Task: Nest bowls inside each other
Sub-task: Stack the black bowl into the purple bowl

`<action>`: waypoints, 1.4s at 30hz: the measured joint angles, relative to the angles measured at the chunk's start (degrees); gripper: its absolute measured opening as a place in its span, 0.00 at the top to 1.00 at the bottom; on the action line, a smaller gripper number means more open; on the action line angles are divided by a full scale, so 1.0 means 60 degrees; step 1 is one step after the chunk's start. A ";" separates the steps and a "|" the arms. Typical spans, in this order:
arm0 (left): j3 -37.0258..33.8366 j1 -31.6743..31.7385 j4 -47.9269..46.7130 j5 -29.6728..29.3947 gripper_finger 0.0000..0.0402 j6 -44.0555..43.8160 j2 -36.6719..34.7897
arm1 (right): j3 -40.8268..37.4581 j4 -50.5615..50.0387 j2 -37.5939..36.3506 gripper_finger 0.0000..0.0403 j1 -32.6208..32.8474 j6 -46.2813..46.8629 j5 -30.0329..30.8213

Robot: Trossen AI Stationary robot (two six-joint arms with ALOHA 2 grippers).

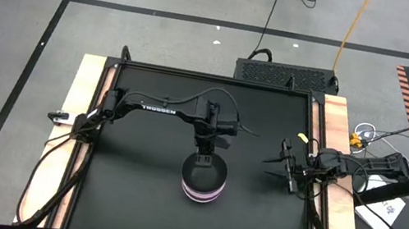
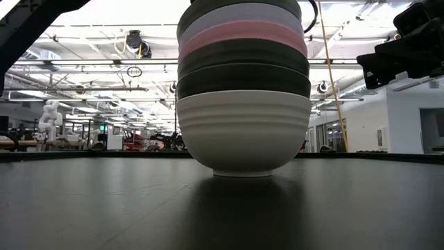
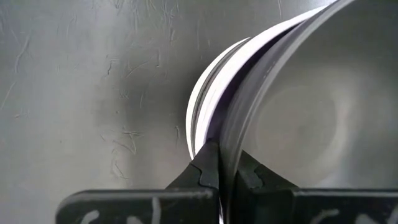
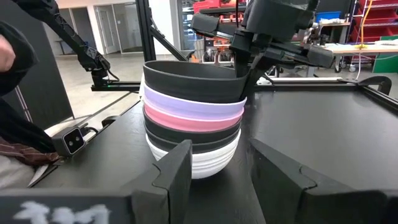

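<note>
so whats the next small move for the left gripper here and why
Probably open the left gripper and lift clear. It is shut on the rim of the top black bowl, which already sits in the stack on lavender, pink, two more black bowls and the white bowl. No loose bowl shows. The right gripper waits open, off to the side.

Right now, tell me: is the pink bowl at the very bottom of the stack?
No, the white bowl sits at the bottom of the stack, with the pink bowl several layers higher.
</note>
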 joint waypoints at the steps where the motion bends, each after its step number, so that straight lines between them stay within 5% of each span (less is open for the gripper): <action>1: -0.0009 0.0000 -0.0003 -0.0001 0.99 -0.0002 0.0007 | 0.0000 0.0001 0.0000 0.64 0.0000 0.0000 0.0000; 42: 0.0532 -0.0331 -0.1100 -0.1696 0.98 -0.0400 0.0042 | 0.0000 -0.0003 0.0000 0.64 0.0000 -0.0029 0.0004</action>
